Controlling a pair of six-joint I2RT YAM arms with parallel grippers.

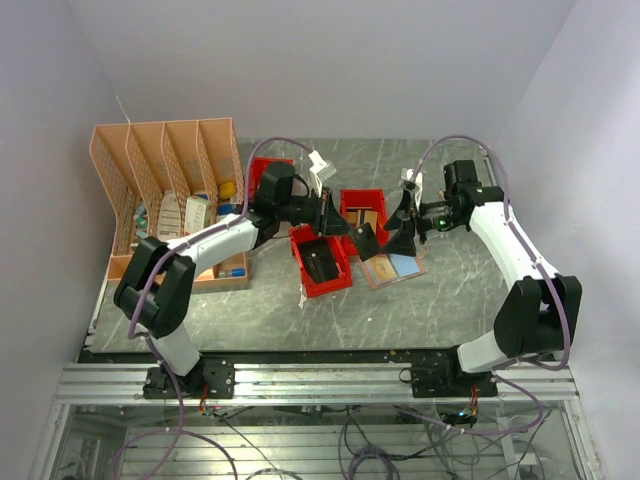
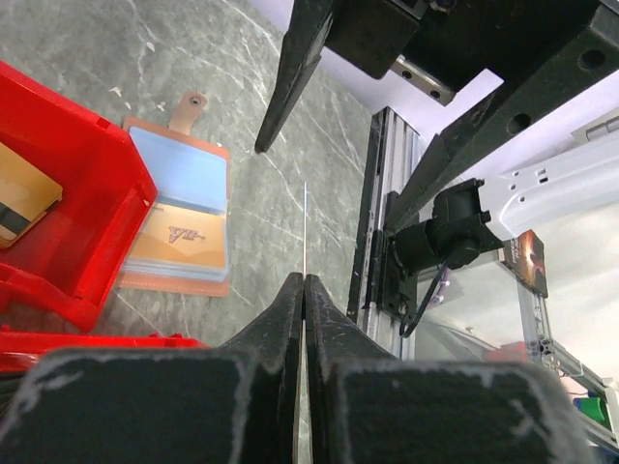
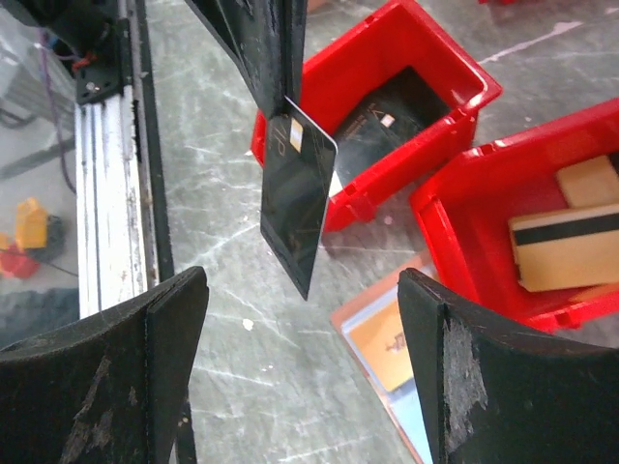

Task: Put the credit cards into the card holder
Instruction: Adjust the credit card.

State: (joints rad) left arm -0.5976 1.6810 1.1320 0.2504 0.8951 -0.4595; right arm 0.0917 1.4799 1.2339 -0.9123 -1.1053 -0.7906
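**Here: one card pinched on edge by the left claw**

Left to right: the left claw [image 2: 305, 285] is closed on one end of a dark credit card [image 3: 298, 208], which hangs free over the middle of the counter [image 1: 250, 310], above the gap beside a red bin [image 3: 426, 155]. The grip takes only a narrow strip of a thin, slick card. Should this claw let go before the other has closed squarely, the card would likely drop to the counter or into the bin, and an off-centre squeeze could twist it out of line.

The card holder [image 2: 172, 283] lies right of the counter's middle, somewhat toward the near edge. It is tan-brown, spread flat in two panels, with its snap tab pointing outward. One panel shows a light blue card [image 2: 184, 174], the other a tan card [image 2: 179, 237]. Nothing pins the holder down, so a card pushed into a tight pocket may simply slide it.

The right claw [image 3: 300, 280] stands wide open and empty, its fingers either side of the hanging card without touching it.
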